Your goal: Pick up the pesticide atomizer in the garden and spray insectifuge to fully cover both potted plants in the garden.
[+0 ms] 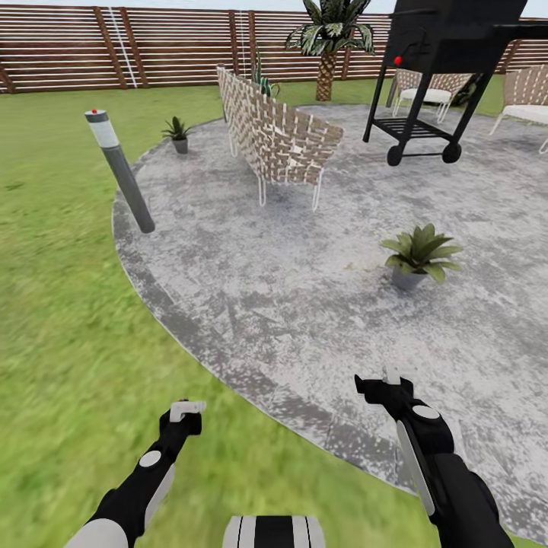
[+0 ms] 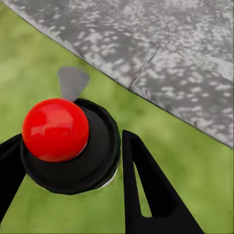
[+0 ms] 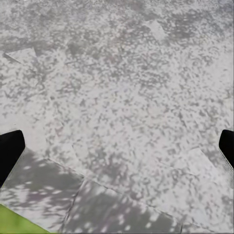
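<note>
On the round stone patio (image 1: 304,304) I see one potted plant (image 1: 419,255) toward its right side, well apart from the second potted plant (image 1: 178,135) at the far left edge by the lawn (image 1: 53,304). A grey bollard lamp (image 1: 119,170) leans at the left rim, a wicker seat (image 1: 275,137) stands between the plants, and the black grill (image 1: 438,68) sits further back. My left gripper (image 1: 183,417) hangs over grass; in its wrist view a red ball on a black disc (image 2: 68,146) sits between the fingers, and I cannot tell its state. My right gripper (image 1: 380,384) hovers over the patio's near edge, fingers spread wide and empty. The atomizer is that object between my left gripper's fingers.
</note>
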Controlling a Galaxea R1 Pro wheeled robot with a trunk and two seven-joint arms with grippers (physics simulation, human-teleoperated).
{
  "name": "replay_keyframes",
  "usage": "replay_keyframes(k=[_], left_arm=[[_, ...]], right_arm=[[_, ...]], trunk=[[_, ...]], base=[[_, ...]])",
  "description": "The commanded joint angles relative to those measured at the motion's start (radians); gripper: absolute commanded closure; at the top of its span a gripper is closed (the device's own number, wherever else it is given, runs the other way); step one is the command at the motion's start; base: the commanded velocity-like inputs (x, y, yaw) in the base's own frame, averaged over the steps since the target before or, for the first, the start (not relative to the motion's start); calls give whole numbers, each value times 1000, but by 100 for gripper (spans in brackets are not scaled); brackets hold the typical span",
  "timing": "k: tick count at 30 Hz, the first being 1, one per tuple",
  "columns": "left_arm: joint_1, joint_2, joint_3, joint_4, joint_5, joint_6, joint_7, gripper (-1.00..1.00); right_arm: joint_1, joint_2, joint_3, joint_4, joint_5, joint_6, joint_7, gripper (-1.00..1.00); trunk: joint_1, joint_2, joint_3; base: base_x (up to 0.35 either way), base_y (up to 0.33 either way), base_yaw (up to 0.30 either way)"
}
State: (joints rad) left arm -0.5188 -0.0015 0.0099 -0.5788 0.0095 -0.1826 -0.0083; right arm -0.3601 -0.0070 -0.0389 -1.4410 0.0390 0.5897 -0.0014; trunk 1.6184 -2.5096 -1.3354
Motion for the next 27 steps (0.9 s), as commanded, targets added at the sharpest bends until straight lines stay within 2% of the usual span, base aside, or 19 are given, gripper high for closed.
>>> replay_keyframes(k=[1,27], left_arm=[[0,0,1,1,1,-3,-1,100],[0,0,1,1,1,-3,-1,100]], right_arm=[[0,0,1,-1,4,6,0,-100],[0,0,1,-1,4,6,0,-100]], trunk=[[0,0,-1],[0,0,-1]], base=[[347,0,0],[346,0,0]])
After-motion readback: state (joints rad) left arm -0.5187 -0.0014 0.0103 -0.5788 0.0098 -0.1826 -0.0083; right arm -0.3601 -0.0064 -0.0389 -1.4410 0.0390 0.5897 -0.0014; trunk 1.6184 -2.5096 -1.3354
